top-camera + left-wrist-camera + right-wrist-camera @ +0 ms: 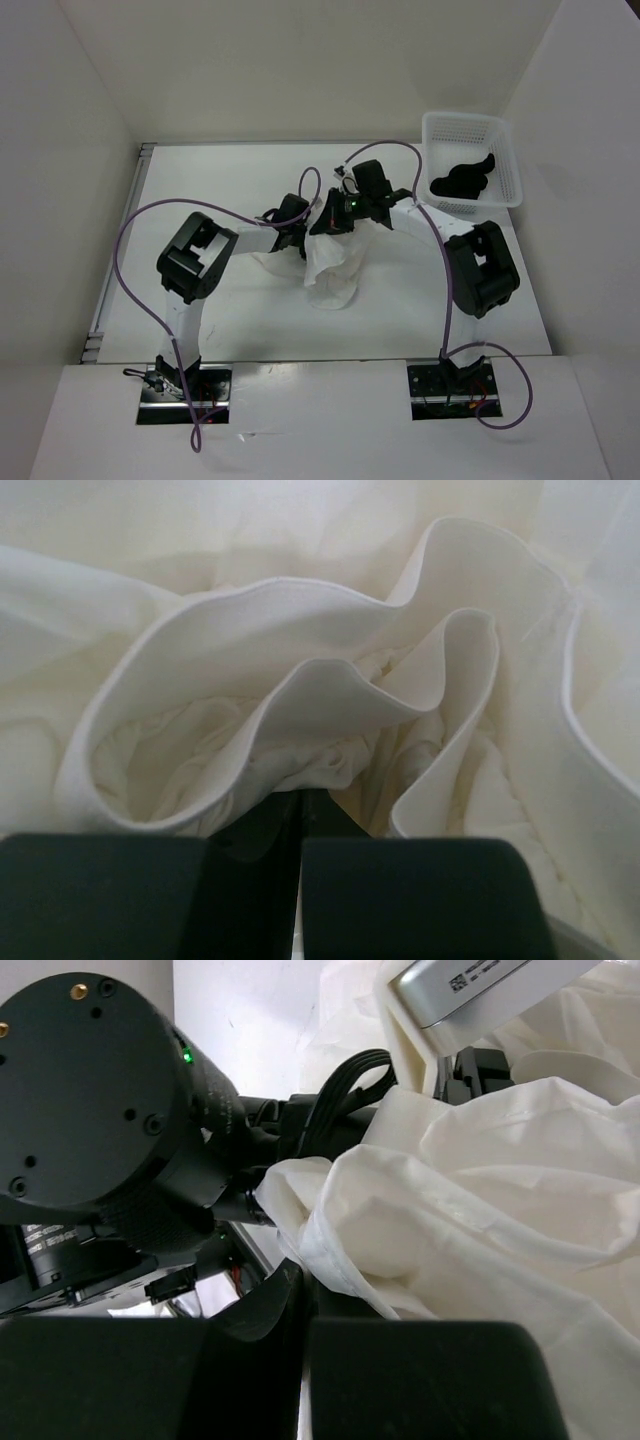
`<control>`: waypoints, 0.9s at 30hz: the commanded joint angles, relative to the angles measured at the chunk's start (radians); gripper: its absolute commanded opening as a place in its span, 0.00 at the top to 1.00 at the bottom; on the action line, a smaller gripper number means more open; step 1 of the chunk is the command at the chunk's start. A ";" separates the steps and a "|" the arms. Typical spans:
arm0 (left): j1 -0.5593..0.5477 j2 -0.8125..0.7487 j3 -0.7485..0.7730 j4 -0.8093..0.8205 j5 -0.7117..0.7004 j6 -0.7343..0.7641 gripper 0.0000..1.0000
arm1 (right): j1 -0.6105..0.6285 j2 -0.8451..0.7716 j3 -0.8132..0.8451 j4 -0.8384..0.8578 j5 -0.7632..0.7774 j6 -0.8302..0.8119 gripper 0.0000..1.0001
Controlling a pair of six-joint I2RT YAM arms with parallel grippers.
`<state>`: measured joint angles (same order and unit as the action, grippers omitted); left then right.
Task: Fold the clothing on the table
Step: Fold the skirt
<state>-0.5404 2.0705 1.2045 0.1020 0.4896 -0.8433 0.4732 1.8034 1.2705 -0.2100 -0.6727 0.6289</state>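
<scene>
The white, wrinkled clothing [331, 268] hangs bunched between both grippers over the middle of the table [200, 185], its lower end resting on the surface. My left gripper [298, 230] comes in from the left and is shut, with hemmed folds of the clothing [330, 695] pinched at its fingertips [300, 798]. My right gripper [332, 220] comes in from the right, close beside the left one. It is shut on an edge of the clothing [480, 1200] at its tips [312, 1278]. Fabric fills most of the left wrist view and the right part of the right wrist view.
A white mesh basket [505, 150] stands at the back right of the table, with a small black cloth [462, 178] inside. The left arm's black wrist joint [90, 1090] looms close in the right wrist view. White walls enclose the table.
</scene>
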 commanded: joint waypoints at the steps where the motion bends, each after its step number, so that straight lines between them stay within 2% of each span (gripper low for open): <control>1: 0.003 -0.058 -0.019 -0.059 -0.040 0.038 1.00 | 0.010 0.005 0.050 0.083 -0.018 0.002 1.00; 3: 0.014 -0.085 -0.019 -0.090 -0.060 0.038 1.00 | 0.010 -0.004 0.050 0.064 -0.007 -0.012 1.00; 4: 0.028 -0.117 -0.019 -0.099 -0.077 0.049 0.95 | 0.010 -0.004 0.050 0.054 -0.007 -0.021 1.00; 7: 0.062 -0.180 -0.019 -0.140 -0.089 0.072 0.92 | 0.010 -0.027 0.032 0.054 0.004 -0.021 1.00; 11: 0.117 -0.262 -0.019 -0.160 -0.089 0.081 0.83 | 0.010 -0.050 0.010 0.054 0.013 -0.031 1.00; 15: 0.174 -0.348 -0.019 -0.203 -0.089 0.099 0.70 | -0.011 -0.070 0.000 0.044 0.013 -0.031 1.00; 22: 0.273 -0.389 -0.048 -0.300 -0.207 0.148 0.65 | -0.022 -0.079 -0.010 0.035 0.013 -0.040 1.00; 27: 0.296 -0.389 -0.137 -0.358 -0.393 0.132 0.65 | -0.031 -0.079 0.000 0.035 0.013 -0.040 1.00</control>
<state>-0.2474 1.6947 1.1187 -0.1932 0.2230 -0.7288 0.4507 1.7863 1.2663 -0.1947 -0.6613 0.6079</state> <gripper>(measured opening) 0.343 0.010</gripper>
